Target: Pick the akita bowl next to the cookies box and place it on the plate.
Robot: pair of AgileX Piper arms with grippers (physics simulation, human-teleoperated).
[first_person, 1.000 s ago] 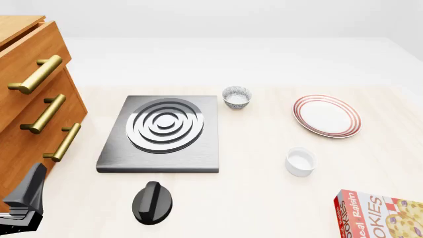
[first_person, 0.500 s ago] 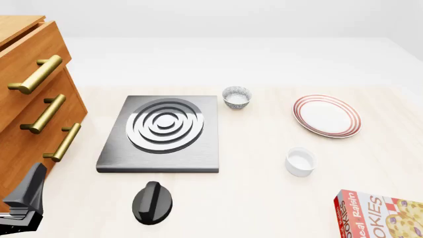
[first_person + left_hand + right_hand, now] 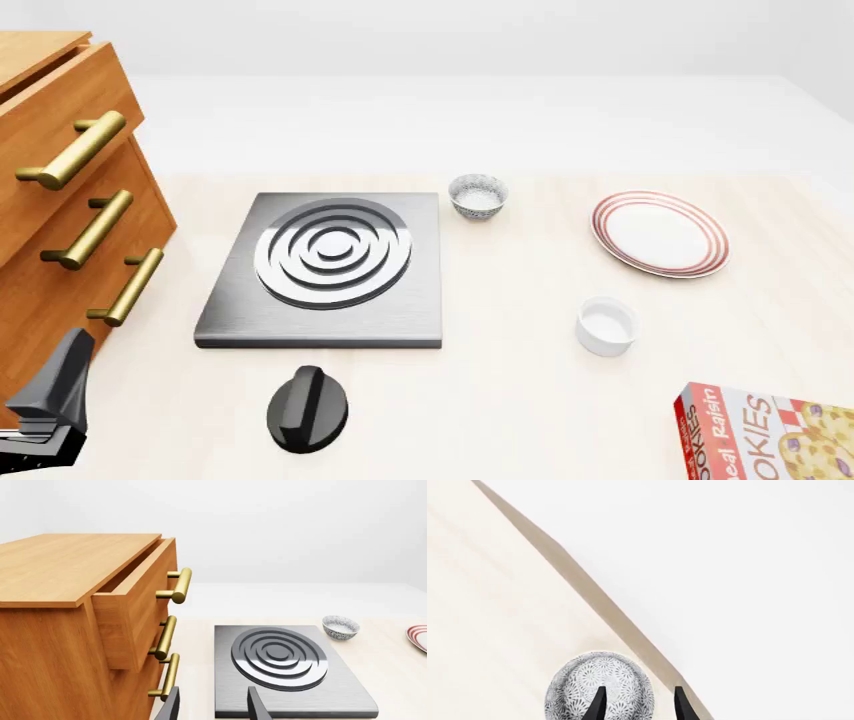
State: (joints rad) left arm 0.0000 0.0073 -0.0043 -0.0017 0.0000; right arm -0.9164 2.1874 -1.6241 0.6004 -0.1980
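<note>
An akita bowl (image 3: 594, 680), speckled grey-black on white, sits near the table's edge in the right wrist view; it is outside the front view. My right gripper (image 3: 639, 699) hangs open over it, one finger in front of the bowl and the other past its rim. A twin speckled bowl (image 3: 478, 196) stands behind the stove's far right corner. The plate (image 3: 661, 233) with red rings lies at the right. The cookies box (image 3: 767, 435) lies at the front right corner. My left gripper (image 3: 51, 405) is open at the front left, holding nothing.
A grey stove (image 3: 327, 270) with a ringed burner fills the middle, a black knob (image 3: 308, 408) in front of it. A wooden drawer cabinet (image 3: 60, 200) with brass handles stands at the left, top drawer slightly open. A plain white cup (image 3: 606, 326) sits between plate and box.
</note>
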